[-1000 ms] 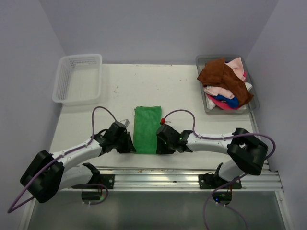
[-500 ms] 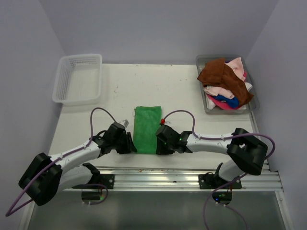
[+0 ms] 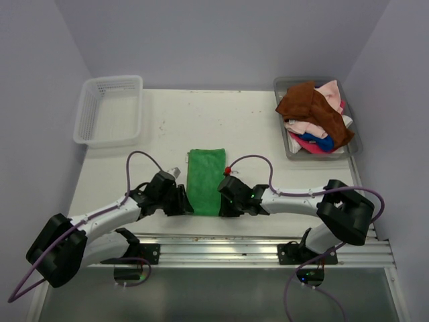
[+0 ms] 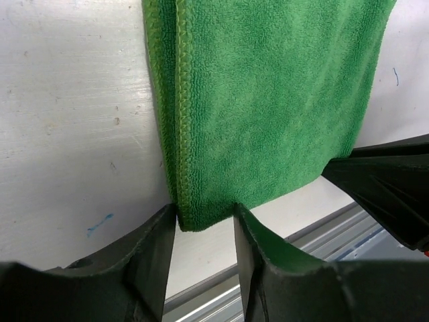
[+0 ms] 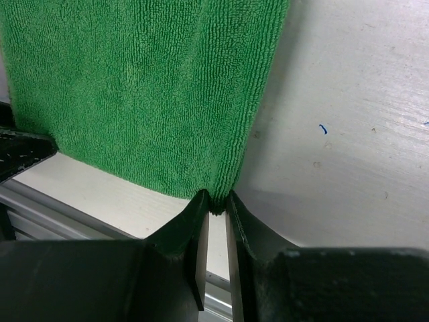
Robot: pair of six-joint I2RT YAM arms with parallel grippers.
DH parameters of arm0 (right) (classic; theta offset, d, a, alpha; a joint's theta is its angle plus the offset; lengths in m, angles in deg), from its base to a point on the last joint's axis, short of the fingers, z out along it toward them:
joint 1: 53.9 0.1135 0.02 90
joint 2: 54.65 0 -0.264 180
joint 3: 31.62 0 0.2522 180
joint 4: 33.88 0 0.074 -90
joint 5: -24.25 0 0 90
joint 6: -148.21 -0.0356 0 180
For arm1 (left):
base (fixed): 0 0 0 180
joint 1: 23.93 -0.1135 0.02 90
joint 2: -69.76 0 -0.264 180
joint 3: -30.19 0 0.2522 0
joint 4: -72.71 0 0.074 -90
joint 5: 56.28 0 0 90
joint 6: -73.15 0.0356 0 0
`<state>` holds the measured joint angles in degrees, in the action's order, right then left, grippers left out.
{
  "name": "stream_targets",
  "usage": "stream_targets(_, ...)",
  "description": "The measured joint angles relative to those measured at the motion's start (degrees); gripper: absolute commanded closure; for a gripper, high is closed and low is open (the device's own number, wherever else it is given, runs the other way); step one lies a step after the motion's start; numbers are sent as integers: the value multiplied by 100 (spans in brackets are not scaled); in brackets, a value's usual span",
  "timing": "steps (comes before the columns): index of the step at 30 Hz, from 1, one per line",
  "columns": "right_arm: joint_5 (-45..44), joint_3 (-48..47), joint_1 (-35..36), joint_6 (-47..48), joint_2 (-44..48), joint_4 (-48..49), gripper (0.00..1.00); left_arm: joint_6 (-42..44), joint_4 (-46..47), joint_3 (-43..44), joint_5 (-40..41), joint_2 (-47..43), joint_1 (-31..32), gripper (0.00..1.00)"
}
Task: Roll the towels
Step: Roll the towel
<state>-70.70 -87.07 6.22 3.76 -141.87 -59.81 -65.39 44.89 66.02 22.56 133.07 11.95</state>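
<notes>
Top: your green towel (image 3: 205, 181) lies flat on the table (image 3: 268, 134), long axis near-to-far, left gripper (image 3: 182, 201) and right gripper (image 3: 222, 201) at its near corners. Left wrist: fingers (image 4: 151, 255) spread astride the corner. Right wrist: fingers (image 5: 184, 231) pinching theirs.

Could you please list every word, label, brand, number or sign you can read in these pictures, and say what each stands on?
None: no readable text shows in any view.
The small blue marks on the table are pen strokes, not letters or digits.
The green towel, the basket and the tray show no label or print.
</notes>
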Motion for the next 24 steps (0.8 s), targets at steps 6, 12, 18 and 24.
stream_targets(6,-11,7,15,-20,0,0,83,7,-186,-39,79,-111,4,75)
stream_targets(12,-22,7,22,-39,4,-2,100,-17,-205,-44,81,-33,4,100)
stream_targets(18,-103,7,28,-48,61,-44,100,-24,-302,22,94,-31,4,100)
stream_targets(24,-247,-52,33,2,267,-258,100,-35,-675,328,116,-31,15,100)
